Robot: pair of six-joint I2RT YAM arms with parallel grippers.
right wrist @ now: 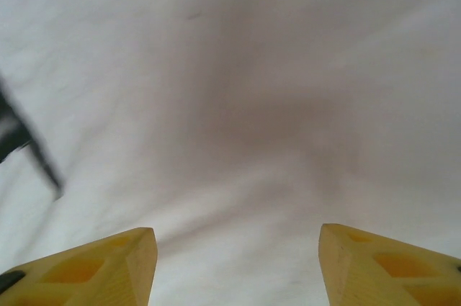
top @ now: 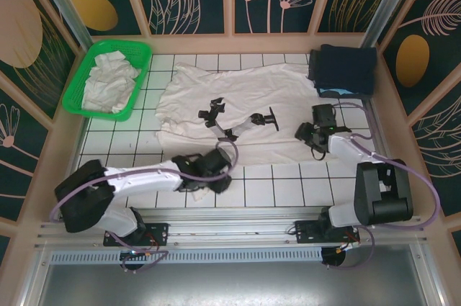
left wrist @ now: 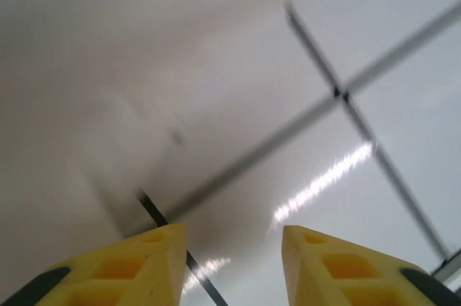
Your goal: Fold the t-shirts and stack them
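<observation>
The t-shirt (top: pixel 252 90) I am working on lies spread across the middle of the tiled table (top: pixel 288 191). It is white, thin and wrinkled, and more crumpled shirts (top: pixel 108 79) wait in the green basket (top: pixel 141 75) at the far left corner.

My left gripper (left wrist: pixel 234 241) sits low at the shirt's near hem, where cloth meets bare tile. Its jaws are apart with nothing between them. My right gripper (right wrist: pixel 238 241) hangs over the shirt's right side. Its jaws stand wider apart, also empty, with plain white cloth beneath.

I judge this cloth light and limp. It will sag, drag and bunch rather than hold a shape, and a pinch in the middle would only raise a tent. So I would take it at the edge, one hold near each end of the hem or at the corners. I would close low enough to catch both layers, then lift both sides evenly so the fold falls straight.
</observation>
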